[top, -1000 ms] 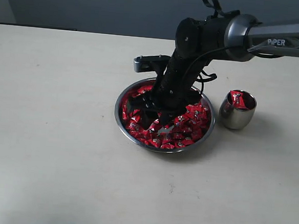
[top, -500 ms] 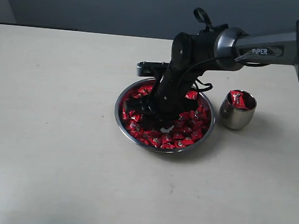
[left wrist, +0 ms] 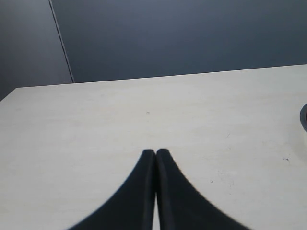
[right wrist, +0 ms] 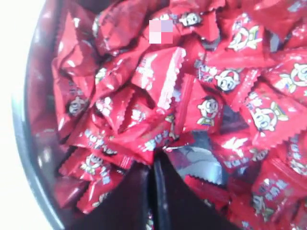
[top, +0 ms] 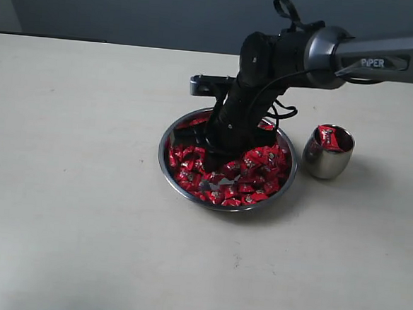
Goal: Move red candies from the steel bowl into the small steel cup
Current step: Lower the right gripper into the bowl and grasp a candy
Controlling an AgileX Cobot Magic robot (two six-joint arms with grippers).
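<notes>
Looks barely begun, with 1 of the red candies (top: pixel 328 137) showing in the small steel cup (top: pixel 323 164) beside the steel bowl (top: pixel 164 168), a heap left in that bowl, right end effector (right wrist: pixel 153 162) pressed together at a wrapper's edge there, catch uncertain.

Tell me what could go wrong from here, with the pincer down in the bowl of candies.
1. The right pincer is shut among the candies in the bowl with at most a wrapper edge between its tips, so it may lift out empty or lose its catch midway.
2. The cup is narrow and one candy sticks up at its rim; the next could bounce onto the table.
</notes>
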